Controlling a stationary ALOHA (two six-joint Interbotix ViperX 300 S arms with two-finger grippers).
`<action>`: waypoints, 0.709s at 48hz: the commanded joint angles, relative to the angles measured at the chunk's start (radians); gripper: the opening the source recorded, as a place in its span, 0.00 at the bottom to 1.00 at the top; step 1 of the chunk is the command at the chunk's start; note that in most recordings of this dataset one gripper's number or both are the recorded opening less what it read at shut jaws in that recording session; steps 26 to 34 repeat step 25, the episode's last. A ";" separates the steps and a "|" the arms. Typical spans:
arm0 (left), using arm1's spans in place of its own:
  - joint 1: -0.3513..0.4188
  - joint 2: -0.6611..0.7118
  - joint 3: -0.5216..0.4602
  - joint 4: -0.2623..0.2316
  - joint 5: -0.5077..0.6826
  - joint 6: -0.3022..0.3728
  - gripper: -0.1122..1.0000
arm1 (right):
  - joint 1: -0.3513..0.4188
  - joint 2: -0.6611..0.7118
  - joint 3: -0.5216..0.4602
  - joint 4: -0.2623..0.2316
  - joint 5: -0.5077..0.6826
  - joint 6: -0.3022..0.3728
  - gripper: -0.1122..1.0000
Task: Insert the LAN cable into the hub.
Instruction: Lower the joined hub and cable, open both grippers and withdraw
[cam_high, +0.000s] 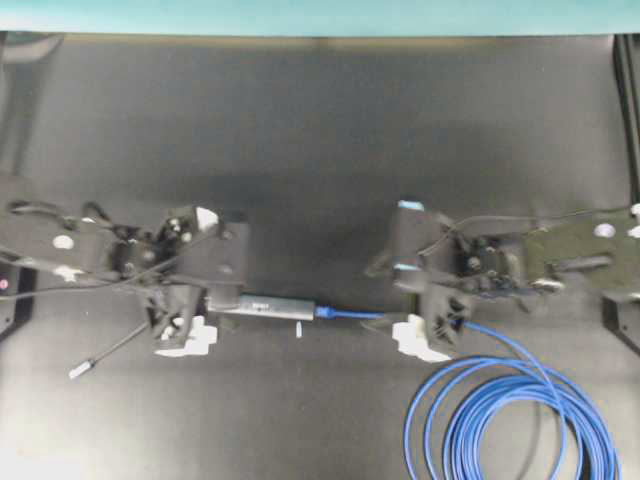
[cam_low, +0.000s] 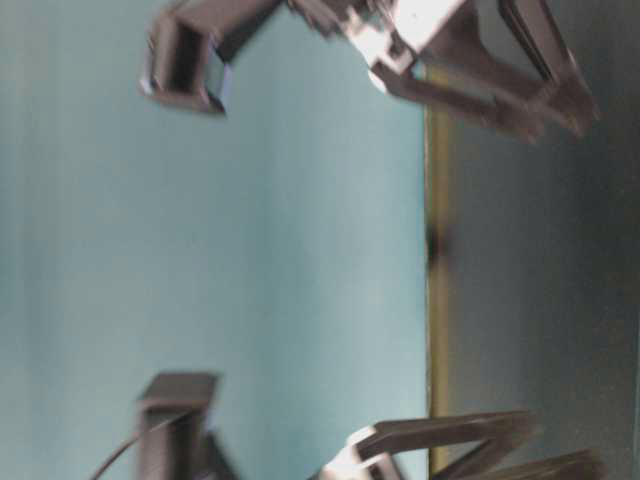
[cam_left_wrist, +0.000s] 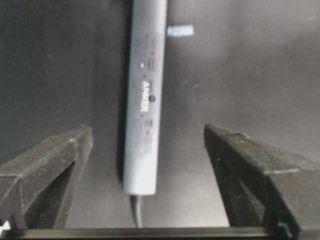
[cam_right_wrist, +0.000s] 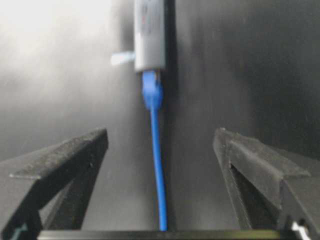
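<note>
1. The LAN cable (cam_high: 500, 420) had its coil cut off by the bottom edge of the overhead view.
2. The plug was sunk in the end of the hub (cam_right_wrist: 149, 35), so its clip could not be seen.
3. The hub's far end ran past the top edge in both wrist views.
4. The table-level view was blurred; only dark hand parts showed at its top and bottom edges.
5. The hub's small markings (cam_left_wrist: 145, 95) were mostly too small to read.

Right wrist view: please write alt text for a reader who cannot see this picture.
A blue cable runs up the middle of a dark table, its plug end against the end of a grey hub. The right hand is open, one black finger on each side, touching neither.
</note>
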 joint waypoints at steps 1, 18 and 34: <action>0.002 -0.067 0.003 0.003 -0.005 -0.002 0.89 | 0.018 -0.041 0.008 0.003 -0.009 0.009 0.84; -0.003 -0.155 0.084 0.003 -0.081 -0.003 0.88 | 0.026 -0.114 0.061 0.003 -0.009 0.008 0.84; -0.003 -0.158 0.089 0.003 -0.089 -0.003 0.88 | 0.029 -0.124 0.072 0.003 -0.009 0.006 0.84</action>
